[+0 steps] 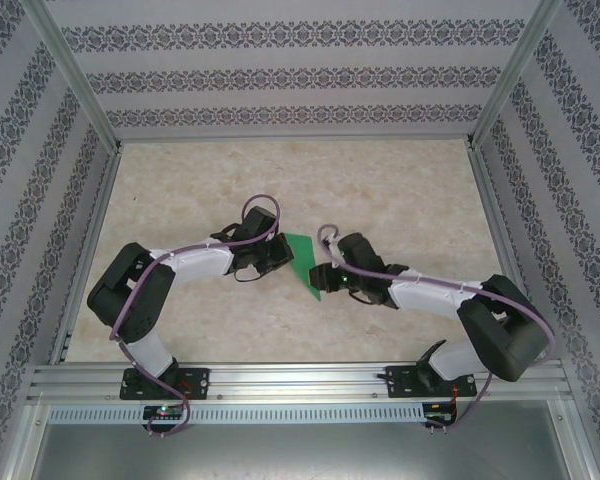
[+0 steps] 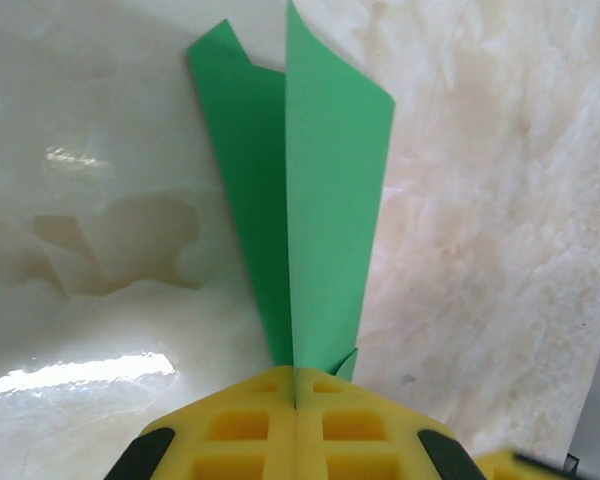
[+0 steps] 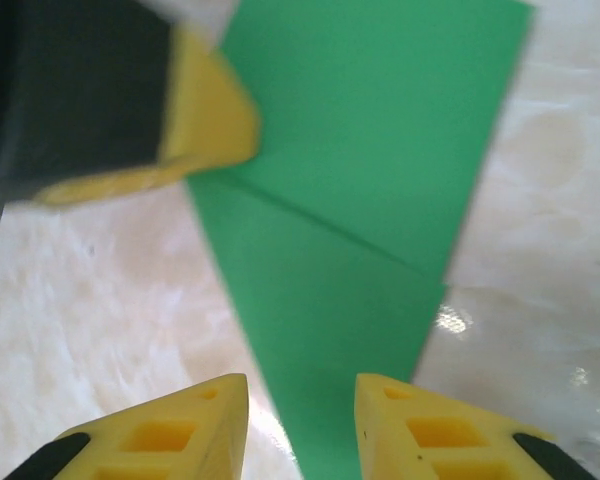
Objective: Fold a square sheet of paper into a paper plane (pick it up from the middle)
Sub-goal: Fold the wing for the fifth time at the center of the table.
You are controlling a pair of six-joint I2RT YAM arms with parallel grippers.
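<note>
Paper plane [image 1: 302, 262], a part-folded green dart, is approx mid-desk [image 1: 380, 190], between the 2 arms, slightly toward the near edge. L hand [image 2: 295, 400] is clenched on its left side edge, w/ 2 layers fanning out away from the pinch. R hand [image 3: 302, 395] is released: fingers apart, pointed tip lying between them, no contact visible. Judgement: very light, thin, floppy, creases easily, prob. slick on the glossy desk. Best pinched gently on the centre crease near mid-length so layers don't splay or tear.
</note>
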